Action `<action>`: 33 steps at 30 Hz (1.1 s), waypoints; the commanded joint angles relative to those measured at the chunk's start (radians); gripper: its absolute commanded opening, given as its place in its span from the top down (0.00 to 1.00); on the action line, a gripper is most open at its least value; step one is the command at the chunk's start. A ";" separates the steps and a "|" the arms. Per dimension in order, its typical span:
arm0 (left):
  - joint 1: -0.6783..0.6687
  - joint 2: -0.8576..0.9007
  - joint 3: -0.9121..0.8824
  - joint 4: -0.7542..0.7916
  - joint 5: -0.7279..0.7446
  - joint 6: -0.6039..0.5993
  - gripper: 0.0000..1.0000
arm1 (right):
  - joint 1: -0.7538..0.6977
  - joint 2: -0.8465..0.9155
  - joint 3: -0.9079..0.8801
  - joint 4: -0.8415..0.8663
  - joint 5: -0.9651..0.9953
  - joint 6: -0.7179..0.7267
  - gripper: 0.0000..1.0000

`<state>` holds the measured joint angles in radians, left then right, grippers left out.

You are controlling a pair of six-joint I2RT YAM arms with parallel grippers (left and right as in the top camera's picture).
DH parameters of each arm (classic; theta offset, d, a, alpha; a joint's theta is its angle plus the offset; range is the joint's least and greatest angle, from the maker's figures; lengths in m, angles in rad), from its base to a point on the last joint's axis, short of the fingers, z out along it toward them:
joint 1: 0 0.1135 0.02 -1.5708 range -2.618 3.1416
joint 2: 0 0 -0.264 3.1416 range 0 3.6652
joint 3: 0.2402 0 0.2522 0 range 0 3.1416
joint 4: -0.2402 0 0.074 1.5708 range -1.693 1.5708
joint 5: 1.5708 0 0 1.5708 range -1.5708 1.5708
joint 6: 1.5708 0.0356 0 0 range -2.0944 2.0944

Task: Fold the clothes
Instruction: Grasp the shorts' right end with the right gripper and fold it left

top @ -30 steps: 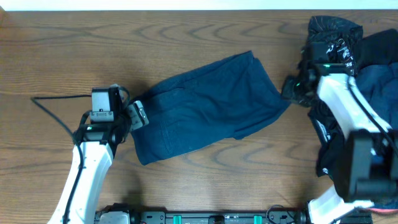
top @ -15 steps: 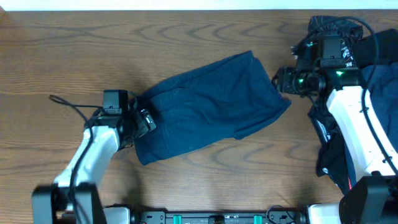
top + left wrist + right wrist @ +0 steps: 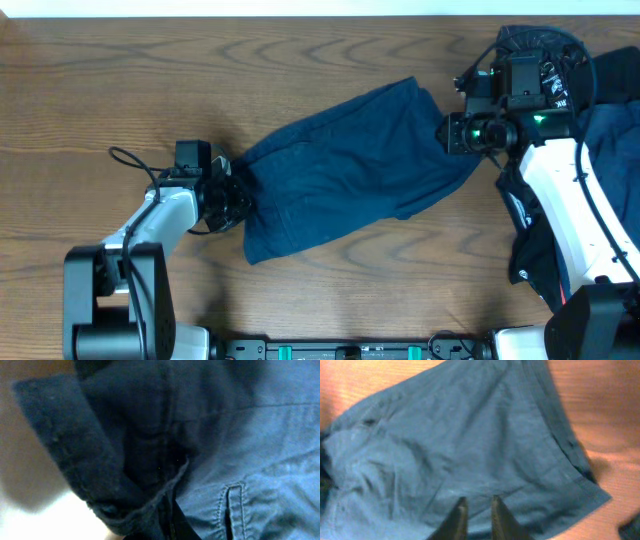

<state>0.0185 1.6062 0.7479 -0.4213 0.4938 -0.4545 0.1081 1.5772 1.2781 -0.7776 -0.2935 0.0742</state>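
Note:
Navy shorts (image 3: 350, 165) lie slanted across the middle of the wooden table (image 3: 100, 80). My left gripper (image 3: 235, 195) is at their left waist end, shut on the bunched waistband. In the left wrist view the waistband and a stitched seam of the shorts (image 3: 240, 435) fill the frame and hide the fingers. My right gripper (image 3: 450, 132) is at the right leg end. Its two dark fingers (image 3: 462, 510) stand close together, above the blue cloth (image 3: 470, 435), with nothing between the tips (image 3: 478, 502).
More clothes are heaped at the right edge: a navy piece (image 3: 615, 120) and a black piece with white print (image 3: 540, 45) behind the right arm. A black cable (image 3: 130, 160) loops above the table left of the left wrist.
The left gripper closed on the shorts' waist end. The left gripper moved right into the waistband, and the shorts shifted right with it.

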 commanded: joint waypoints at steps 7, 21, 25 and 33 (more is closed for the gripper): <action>-0.005 -0.265 0.159 -0.290 -0.031 0.016 0.94 | 0.149 0.079 0.009 0.039 -0.107 -0.130 0.99; -0.005 -0.412 0.252 -0.301 0.061 -0.004 0.94 | 0.504 0.436 0.009 0.188 -0.328 -0.061 0.99; -0.005 -0.414 0.280 -0.281 0.087 -0.010 0.94 | 0.624 0.520 0.009 0.290 -0.328 0.000 0.99; -0.005 -0.414 0.365 -0.243 0.074 -0.019 0.94 | 0.703 0.497 0.038 0.414 -0.300 0.061 0.99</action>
<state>0.0158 1.2079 1.0576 -0.6880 0.5491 -0.4679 0.8108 2.0903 1.2900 -0.3557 -0.6025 0.0956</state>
